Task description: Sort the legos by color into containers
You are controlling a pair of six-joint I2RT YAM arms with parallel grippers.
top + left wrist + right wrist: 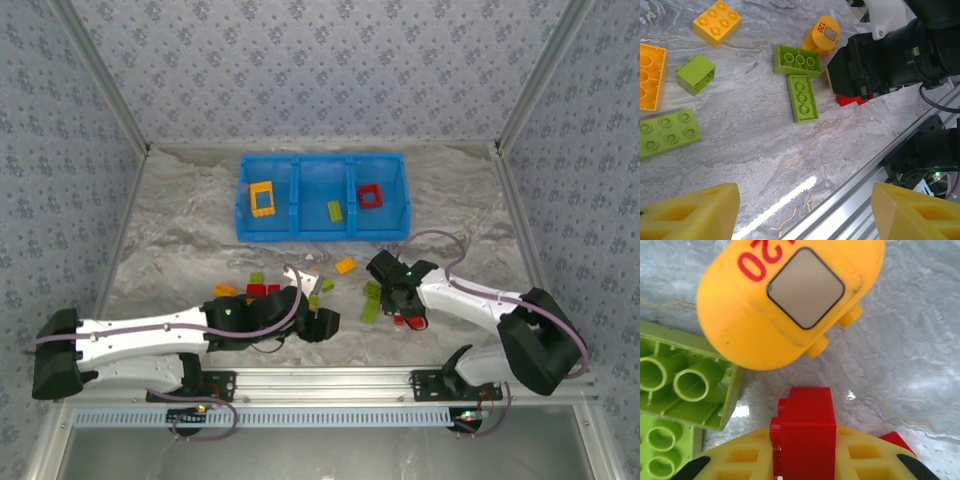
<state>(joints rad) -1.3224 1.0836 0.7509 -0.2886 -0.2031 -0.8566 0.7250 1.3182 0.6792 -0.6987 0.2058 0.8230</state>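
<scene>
The blue three-compartment bin [320, 233] stands at the back, with an orange frame [262, 199] in its left part, a green brick [335, 211] in the middle and a red frame [371, 196] in its right part. Loose legos lie in front: green bricks [797, 60] [803, 98], an orange brick [717, 22], red ones [262, 291]. My right gripper [408, 312] is low over the table, shut on a small red brick [807, 435]. My left gripper [805, 215] hovers open near the front rail, nothing between its yellow fingers [690, 212].
A rounded yellow piece marked 120 [790, 300] lies just ahead of the right gripper, beside two green bricks [685, 380]. The metal front rail [880, 165] runs under the left gripper. Papered walls enclose the table.
</scene>
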